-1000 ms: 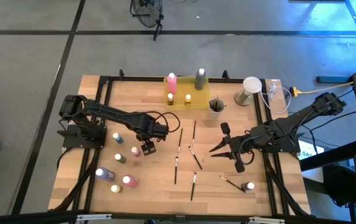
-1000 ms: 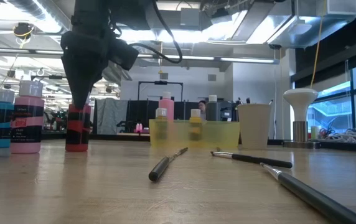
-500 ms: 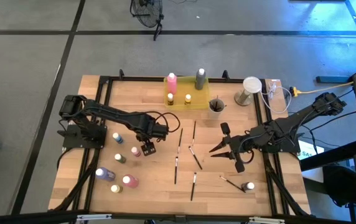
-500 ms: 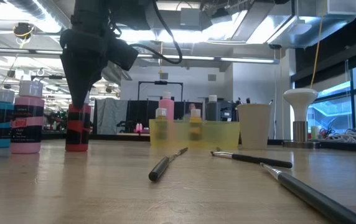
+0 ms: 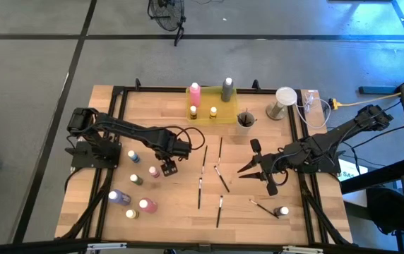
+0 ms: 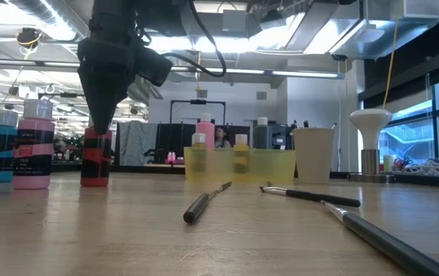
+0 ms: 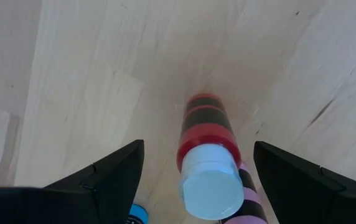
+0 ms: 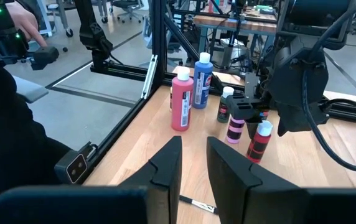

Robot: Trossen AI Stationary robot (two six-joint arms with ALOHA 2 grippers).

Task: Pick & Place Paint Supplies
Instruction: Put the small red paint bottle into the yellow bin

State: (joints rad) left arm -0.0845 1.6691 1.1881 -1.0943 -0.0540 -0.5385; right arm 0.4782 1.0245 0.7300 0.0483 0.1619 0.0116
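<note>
A red bottle with black bands and a pale cap (image 7: 206, 155) stands upright on the wooden table (image 5: 181, 212), left of centre. My left gripper (image 7: 198, 145) points straight down over it, open wide. One finger stands on each side of the cap without touching it; in the low view the gripper (image 6: 99, 126) hangs just above the bottle (image 6: 95, 157). My right gripper (image 5: 248, 169) is held above the table right of centre. Its fingers (image 8: 165, 165) are slightly apart with nothing between them. Several dark paintbrushes (image 5: 220, 176) lie loose at mid-table.
A yellow tray (image 5: 222, 116) at the far edge holds a pink bottle (image 5: 195, 92), a grey bottle (image 5: 227, 88) and two small ones. A cup (image 5: 245, 120) stands beside it. More bottles (image 5: 147, 205) stand at the near left, and one small bottle (image 5: 283, 211) at the near right.
</note>
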